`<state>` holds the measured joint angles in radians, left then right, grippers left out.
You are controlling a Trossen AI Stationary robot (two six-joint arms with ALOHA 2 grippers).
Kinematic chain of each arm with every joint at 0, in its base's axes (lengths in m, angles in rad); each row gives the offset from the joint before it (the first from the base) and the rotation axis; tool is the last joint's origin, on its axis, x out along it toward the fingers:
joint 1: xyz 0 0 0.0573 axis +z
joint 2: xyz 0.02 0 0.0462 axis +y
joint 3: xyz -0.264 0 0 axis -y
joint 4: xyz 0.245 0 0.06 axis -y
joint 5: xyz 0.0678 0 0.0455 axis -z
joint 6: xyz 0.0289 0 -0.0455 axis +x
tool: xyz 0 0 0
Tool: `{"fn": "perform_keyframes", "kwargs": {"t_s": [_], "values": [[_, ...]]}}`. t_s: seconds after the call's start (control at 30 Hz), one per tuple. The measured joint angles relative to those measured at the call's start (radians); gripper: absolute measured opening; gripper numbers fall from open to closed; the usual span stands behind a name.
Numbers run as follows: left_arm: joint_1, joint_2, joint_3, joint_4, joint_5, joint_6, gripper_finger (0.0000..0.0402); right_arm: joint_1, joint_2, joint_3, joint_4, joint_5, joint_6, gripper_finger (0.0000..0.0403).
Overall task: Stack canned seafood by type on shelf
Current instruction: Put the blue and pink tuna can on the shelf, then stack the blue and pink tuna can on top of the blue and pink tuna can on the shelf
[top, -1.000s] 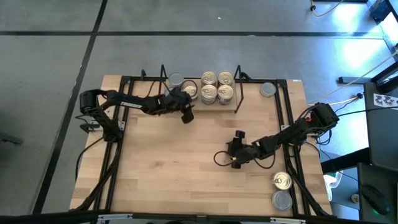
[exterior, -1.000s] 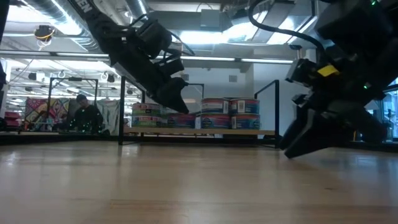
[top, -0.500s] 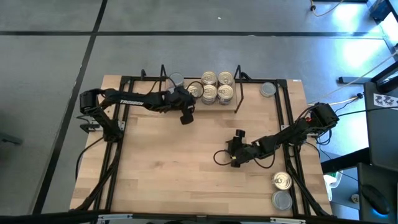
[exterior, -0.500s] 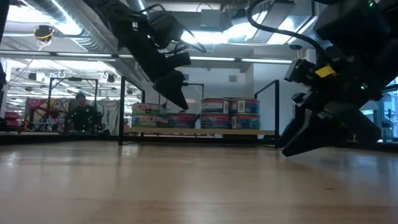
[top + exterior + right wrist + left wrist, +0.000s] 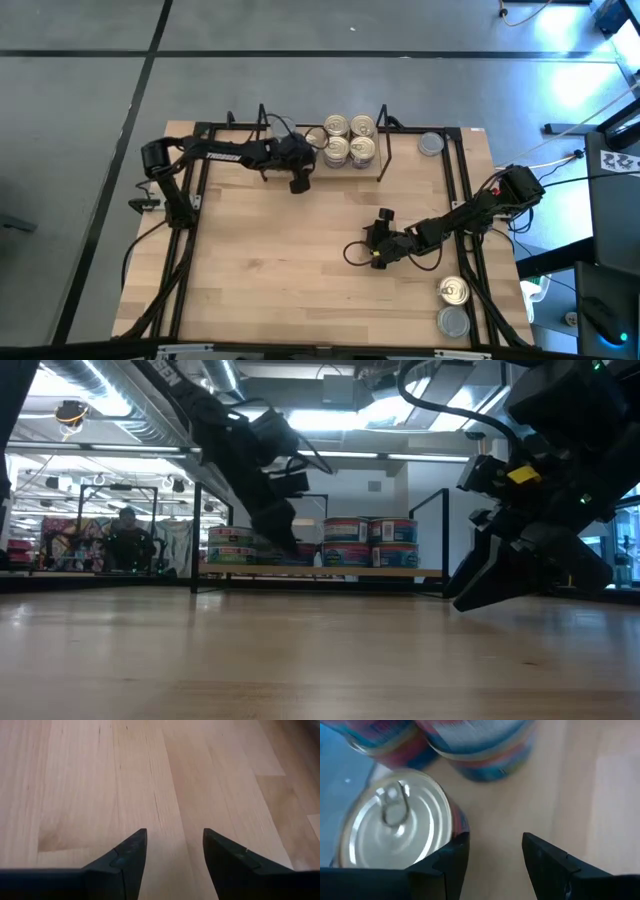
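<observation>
My left gripper has swung in over the shelf end, covering the grey-topped can there — its fingers spread, empty, beside a pull-tab can. Five gold-topped cans sit on the shelf. My right gripper hovers mid-surface — parted, holding nothing.

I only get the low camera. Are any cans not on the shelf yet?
Observer: Yes, three. From above, a grey-topped can sits on the table to the right of the shelf.
Operator: Where are the other two?
Observer: Near the table's front right corner: a gold pull-tab can and a second grey can.
Operator: Is the left end effector holding something?
Observer: No. Its wrist camera shows the left end effector open and empty, with a silvery tabbed can beside one finger.
</observation>
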<state>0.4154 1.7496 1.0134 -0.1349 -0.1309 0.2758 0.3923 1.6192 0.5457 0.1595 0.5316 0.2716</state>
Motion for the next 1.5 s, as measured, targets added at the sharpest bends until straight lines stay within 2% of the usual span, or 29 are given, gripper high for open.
{"fn": "perform_keyframes", "kwargs": {"t_s": [0.2,0.67,0.87,1.0,1.1,1.2,1.3,1.4,1.5], "values": [[0.031,0.003,0.000,0.097,-0.001,0.038,0.0182,0.000,0.000,0.000,-0.004,0.000,0.003,0.0188],[0.073,0.003,0.000,0.161,-0.002,0.047,0.0182,0.000,0.000,0.000,-0.003,-0.001,0.004,0.0188],[-0.031,-0.052,-0.001,0.139,-0.005,0.010,0.0182,0.000,0.000,0.000,-0.003,-0.001,0.005,0.0188],[-0.144,-0.149,-0.002,0.092,-0.005,-0.074,0.0182,-0.004,0.000,0.001,0.056,0.000,0.001,0.0188],[-0.249,-0.201,-0.040,0.105,-0.003,-0.096,0.0182,-0.015,-0.002,0.023,0.072,-0.036,-0.066,0.0188],[-0.345,-0.211,-0.092,0.130,-0.002,-0.114,0.0182,0.002,-0.038,0.065,0.014,-0.053,-0.121,0.0188],[-0.432,-0.193,-0.154,0.224,-0.002,-0.165,0.0182,0.047,-0.117,0.111,-0.135,-0.104,-0.114,0.0188],[-0.505,-0.162,-0.206,0.315,-0.001,-0.213,0.0182,0.101,-0.207,0.168,-0.368,-0.169,-0.016,0.0188],[-0.563,-0.124,-0.227,0.389,-0.003,-0.209,0.0182,0.146,-0.289,0.256,-0.633,-0.294,0.184,0.0188]]}}
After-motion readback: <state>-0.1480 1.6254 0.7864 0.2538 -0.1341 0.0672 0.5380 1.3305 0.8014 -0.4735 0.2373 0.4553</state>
